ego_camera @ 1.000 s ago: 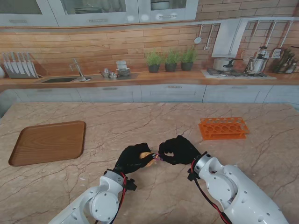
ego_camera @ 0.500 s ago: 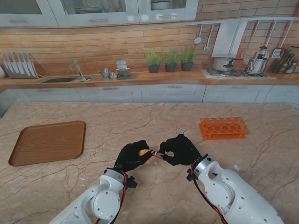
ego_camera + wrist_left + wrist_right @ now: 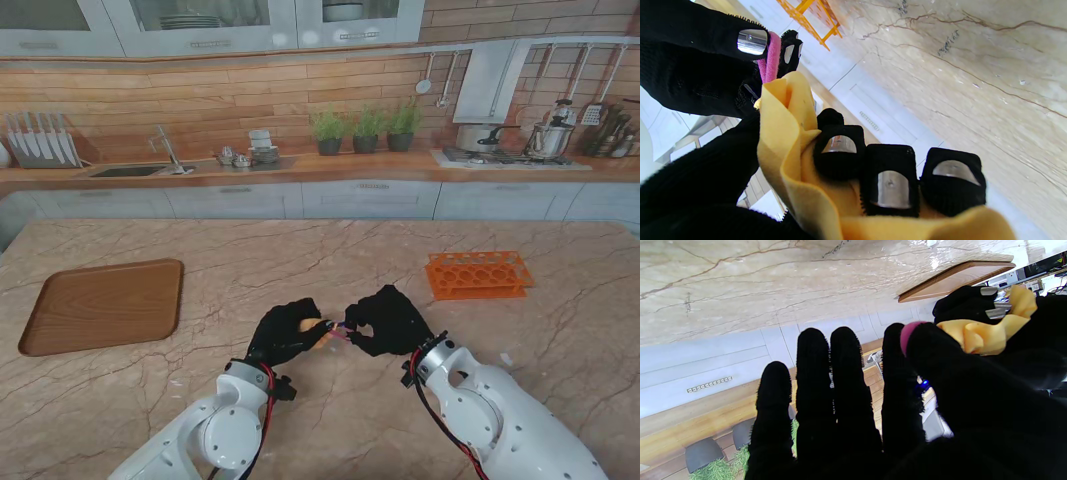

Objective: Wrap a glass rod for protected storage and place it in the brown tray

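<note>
Nothing to read here: no lettering, label, brand, number or sign shows on anything in any view, and the small far-off things at the top of the stand's frame are too blurred to tell.

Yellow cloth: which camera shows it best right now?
The left wrist view: the yellow cloth takes up the lower middle of the frame, folded under the left hand's fingers. The right wrist view shows only a bunched end past the right hand. The stand view shows just a small yellow sliver between both hands.
</note>
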`<state>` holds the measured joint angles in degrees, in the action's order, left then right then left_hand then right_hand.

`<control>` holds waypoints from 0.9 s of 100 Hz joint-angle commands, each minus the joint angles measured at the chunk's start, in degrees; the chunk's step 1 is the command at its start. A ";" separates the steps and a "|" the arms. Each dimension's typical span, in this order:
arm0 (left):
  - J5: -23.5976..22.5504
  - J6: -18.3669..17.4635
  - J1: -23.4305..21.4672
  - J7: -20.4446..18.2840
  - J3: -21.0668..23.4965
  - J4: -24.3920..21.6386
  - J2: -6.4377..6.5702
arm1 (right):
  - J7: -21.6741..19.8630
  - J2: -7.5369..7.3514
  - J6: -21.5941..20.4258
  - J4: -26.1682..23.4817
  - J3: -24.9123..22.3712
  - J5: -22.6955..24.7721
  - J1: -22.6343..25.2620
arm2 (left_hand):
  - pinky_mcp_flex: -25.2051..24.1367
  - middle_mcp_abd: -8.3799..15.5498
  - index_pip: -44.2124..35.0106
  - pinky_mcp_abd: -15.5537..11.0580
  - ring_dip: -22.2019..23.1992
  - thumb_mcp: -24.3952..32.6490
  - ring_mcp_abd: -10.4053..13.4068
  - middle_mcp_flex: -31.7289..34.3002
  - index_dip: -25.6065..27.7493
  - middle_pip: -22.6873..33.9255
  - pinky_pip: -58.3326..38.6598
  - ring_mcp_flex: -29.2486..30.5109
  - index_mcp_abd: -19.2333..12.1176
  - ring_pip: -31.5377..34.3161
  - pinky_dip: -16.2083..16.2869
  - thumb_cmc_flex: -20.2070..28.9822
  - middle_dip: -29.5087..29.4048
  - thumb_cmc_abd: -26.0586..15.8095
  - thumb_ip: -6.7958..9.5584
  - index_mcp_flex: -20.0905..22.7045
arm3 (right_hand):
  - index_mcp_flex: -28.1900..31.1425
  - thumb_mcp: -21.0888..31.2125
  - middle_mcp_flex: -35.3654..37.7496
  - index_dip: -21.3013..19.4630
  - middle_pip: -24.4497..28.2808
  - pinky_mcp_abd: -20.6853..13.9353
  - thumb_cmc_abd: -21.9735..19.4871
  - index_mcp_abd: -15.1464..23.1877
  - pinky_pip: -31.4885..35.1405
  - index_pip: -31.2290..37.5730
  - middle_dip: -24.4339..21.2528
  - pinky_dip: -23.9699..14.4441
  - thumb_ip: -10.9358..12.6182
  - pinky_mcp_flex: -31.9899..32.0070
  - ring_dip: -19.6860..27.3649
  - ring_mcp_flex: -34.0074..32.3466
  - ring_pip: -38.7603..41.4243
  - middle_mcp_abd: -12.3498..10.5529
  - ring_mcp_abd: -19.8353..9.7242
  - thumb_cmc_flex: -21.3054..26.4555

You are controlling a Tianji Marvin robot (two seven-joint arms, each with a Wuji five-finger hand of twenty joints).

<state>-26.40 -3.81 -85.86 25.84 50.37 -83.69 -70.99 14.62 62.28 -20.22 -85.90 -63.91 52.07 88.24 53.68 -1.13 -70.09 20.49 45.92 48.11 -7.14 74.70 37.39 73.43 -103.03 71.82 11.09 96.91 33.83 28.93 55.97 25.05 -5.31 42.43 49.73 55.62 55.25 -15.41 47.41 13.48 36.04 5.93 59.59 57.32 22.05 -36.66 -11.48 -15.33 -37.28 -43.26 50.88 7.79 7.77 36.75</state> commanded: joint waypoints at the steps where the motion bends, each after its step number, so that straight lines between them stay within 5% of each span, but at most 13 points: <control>1: 0.11 0.54 -0.03 0.36 0.20 0.14 -0.39 | 0.36 0.08 -0.35 -0.36 -0.02 0.21 0.74 | 0.61 9.51 -2.45 -1.64 0.51 6.25 7.15 1.84 -0.02 9.71 -7.88 1.07 -1.52 4.63 -0.66 10.00 1.35 4.12 6.33 -1.03 | 3.37 2.78 1.85 1.28 -0.60 1.06 2.72 2.76 0.47 2.27 -0.79 -1.18 0.32 0.03 -0.61 -1.00 0.76 0.60 -0.39 -0.65; 69: 1.18 1.30 -0.73 2.28 0.96 -0.51 -1.03 | 1.49 0.85 2.79 -1.83 -0.74 -2.28 2.75 | 0.42 9.50 -2.17 -1.92 0.51 4.28 7.51 1.20 -0.70 9.93 -7.70 1.09 -1.50 4.32 -0.81 10.95 0.92 3.00 5.15 -2.02 | 4.95 4.22 2.25 2.97 0.23 0.71 4.88 5.22 0.58 2.29 -0.17 -0.83 0.82 0.22 -0.96 -0.59 1.33 -0.30 -1.11 -2.06; 90: 1.48 2.23 -0.80 2.91 0.98 -0.64 -1.28 | 4.91 0.63 1.54 -1.30 -0.37 1.15 2.71 | 0.42 9.41 -1.92 -1.95 0.53 3.39 7.51 0.91 -0.79 10.05 -7.71 1.09 -1.27 4.32 -0.82 11.57 0.82 2.48 4.95 -2.45 | 5.12 5.05 2.85 3.38 -0.05 0.56 5.50 6.20 0.98 2.49 -0.83 -0.77 1.07 -0.06 -1.09 -0.75 1.89 -1.44 -2.03 -2.64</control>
<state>-25.18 -1.91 -86.29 28.51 51.14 -83.84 -71.87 18.97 62.94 -17.83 -87.38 -64.47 52.72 90.56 53.68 -1.13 -70.10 20.38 45.91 47.24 -7.14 74.34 37.21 73.40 -103.03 71.81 11.08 96.46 33.28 29.62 55.15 25.64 -5.30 41.84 51.90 57.37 56.51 -11.79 47.30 13.59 39.49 8.61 59.59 57.22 21.90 -36.66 -11.48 -15.36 -37.42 -43.78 51.54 6.97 7.45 34.76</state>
